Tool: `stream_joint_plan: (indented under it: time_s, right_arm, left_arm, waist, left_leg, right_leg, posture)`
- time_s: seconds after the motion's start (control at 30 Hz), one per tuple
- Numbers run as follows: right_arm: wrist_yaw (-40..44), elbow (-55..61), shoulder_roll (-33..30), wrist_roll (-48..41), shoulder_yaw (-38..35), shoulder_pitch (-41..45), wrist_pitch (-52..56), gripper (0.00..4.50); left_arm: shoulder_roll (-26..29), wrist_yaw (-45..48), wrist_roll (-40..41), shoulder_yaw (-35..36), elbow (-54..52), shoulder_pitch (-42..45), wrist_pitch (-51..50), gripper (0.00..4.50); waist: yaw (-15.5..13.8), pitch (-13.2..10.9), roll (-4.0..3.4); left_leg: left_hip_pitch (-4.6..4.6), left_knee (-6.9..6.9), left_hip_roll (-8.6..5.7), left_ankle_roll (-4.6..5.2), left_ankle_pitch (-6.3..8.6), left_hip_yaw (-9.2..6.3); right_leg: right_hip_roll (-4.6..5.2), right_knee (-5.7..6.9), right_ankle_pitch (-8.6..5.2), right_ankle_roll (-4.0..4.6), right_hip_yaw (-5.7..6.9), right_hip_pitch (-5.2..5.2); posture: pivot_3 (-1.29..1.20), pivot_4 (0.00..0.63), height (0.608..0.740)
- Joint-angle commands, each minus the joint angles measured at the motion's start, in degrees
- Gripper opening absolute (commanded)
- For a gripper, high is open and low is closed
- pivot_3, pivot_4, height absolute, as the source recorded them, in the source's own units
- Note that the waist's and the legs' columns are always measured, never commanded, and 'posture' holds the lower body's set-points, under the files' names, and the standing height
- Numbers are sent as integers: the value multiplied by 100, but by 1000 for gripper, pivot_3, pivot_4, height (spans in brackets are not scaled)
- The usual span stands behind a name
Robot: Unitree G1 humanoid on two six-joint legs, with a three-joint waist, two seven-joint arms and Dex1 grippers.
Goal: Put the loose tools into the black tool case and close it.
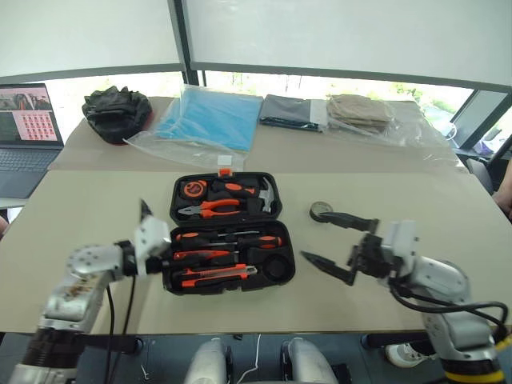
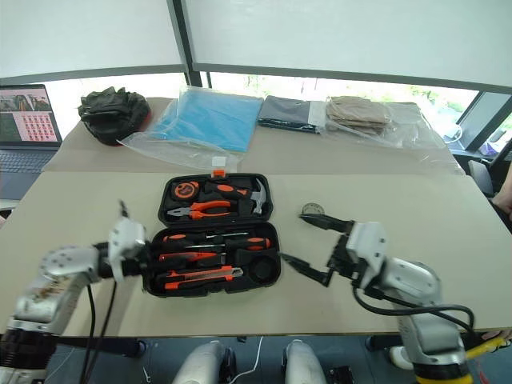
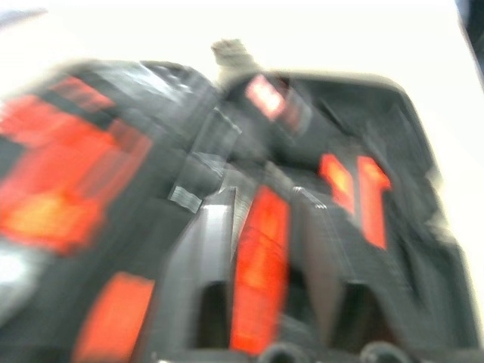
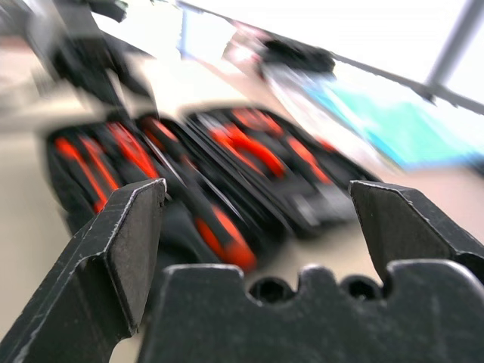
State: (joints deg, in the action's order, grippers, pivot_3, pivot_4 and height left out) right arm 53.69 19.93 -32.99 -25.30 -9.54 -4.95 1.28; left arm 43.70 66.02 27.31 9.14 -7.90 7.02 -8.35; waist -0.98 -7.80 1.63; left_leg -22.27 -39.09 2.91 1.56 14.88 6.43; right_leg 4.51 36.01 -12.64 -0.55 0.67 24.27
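case (image 1: 228,232) open – tape roll (image 1: 321,211) outside

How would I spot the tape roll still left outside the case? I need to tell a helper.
Start at the open black tool case in the middle of the beige table. Look just past its right edge: the small dark tape roll lies flat on the bare tabletop, beyond the right gripper. It is the one round, dark thing lying loose there.

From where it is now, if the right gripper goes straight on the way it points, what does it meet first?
Probably the black tool case. The right gripper is open, empty, and points toward the case's right side, near the round recess, with bare table between. Depth is uncertain.
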Motion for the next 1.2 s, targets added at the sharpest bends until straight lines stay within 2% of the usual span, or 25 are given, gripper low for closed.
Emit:
stream_joint_plan:
  time_s: [0.03, 0.07, 0.17, 0.2, 0.33, 0.47, 0.6, 0.67, 0.73, 0.93, 1.07, 1.2]
  right_arm:
    - [-216, -69, 106, 80, -530, -532, -477, 4500]
    - [-286, -115, 152, 136, -610, -709, -560, 4500]
    - [-494, -231, 282, 252, -782, -1062, -717, 4500]
    - [-575, -262, 326, 252, -811, -1091, -727, 4500]
    - [-695, -435, 246, 319, -657, -743, -564, 4500]
    - [-833, -677, -258, 556, -220, 463, 514, 4500]
    - [-217, -1218, -863, 852, 729, 2015, 1470, 4500]
    - [-9, -1529, -981, 992, 1090, 2576, 1781, 4500]
    - [508, -2161, -1088, 1392, 1753, 3361, 2033, 4500]
    - [1208, -3510, -1018, 2025, 2624, 4458, 2009, 4500]
    - [1341, -4164, -802, 2399, 2937, 4837, 1826, 3474]
    - [1308, -4558, -645, 2591, 2957, 5003, 1546, 2094]
  left_arm:
    - [-47, 520, 760, 675, 42, -58, 279, 2990]
    - [4, 599, 890, 809, 157, -85, 159, 3435]
    - [36, 425, 1157, 1144, 571, -72, -264, 4383]
    - [-36, 319, 1214, 1270, 793, -30, -281, 4453]
    - [-89, 491, 1143, 1281, 1003, -167, -163, 4453]
    - [-27, 939, 1065, 1111, 815, -325, 61, 4453]
    - [51, 1277, 729, 916, 833, -423, 493, 4453]
    - [16, 1333, 718, 865, 831, -402, 534, 4453]
    - [-47, 1360, 692, 774, 747, -405, 603, 4453]
    - [-176, 1314, 686, 672, 541, -501, 701, 4453]
    - [-196, 1353, 846, 717, 281, -799, 609, 4500]
    - [-227, 1345, 872, 749, 111, -1016, 657, 4500]
  waist:
    - [27, 1, -5]
    - [40, 1, -6]
    - [76, 1, -6]
    - [83, 0, -5]
    - [114, -3, -2]
    - [172, -6, 1]
    - [184, -9, 0]
    - [170, -9, 1]
    - [155, -10, 0]
    - [118, -10, 0]
    - [163, -11, -1]
    - [172, -11, -1]
  left_leg:
    - [2, 6, -2, 3, 2, 2]
    - [2, 10, -1, 3, 3, 2]
    - [5, 12, -2, 1, 4, 4]
    - [7, 12, 0, 0, 4, 3]
    - [18, 10, 3, -5, 0, 3]
    - [18, 7, 3, -6, -2, 8]
    - [15, 8, 2, -4, -3, 15]
    - [14, 16, 2, -4, -2, 12]
    - [1, 24, 2, -4, -1, 5]
    - [-86, 13, -7, 2, 4, 7]
    - [-96, 6, -8, 7, 7, 12]
    - [-91, 7, -6, 7, 7, 11]
  right_leg:
    - [2, -1, -3, -4, -2, -1]
    - [2, -2, -5, -3, -1, 0]
    - [-8, 0, -9, 1, 0, 2]
    - [-9, 1, -10, 2, 1, 1]
    - [-8, 6, -27, -29, -3, -2]
    - [-1, 4, -26, -11, -18, 0]
    - [-3, 4, -8, 43, -26, 12]
    - [-10, 3, -11, 50, -15, 12]
    - [-13, 5, -7, 31, 2, 20]
    - [-7, 4, 2, 13, 4, 95]
    - [-6, -7, 7, 4, 2, 98]
    - [-7, -4, 7, 4, 2, 96]
  posture:
    - [0, 150, 740]
    - [0, 150, 740]
    - [0, 150, 740]
    - [0, 150, 740]
    - [0, 150, 740]
    - [0, 150, 740]
    - [0, 150, 740]
    - [0, 150, 740]
    - [0, 150, 740]
    - [0, 150, 740]
    - [0, 150, 740]
    - [0, 150, 740]
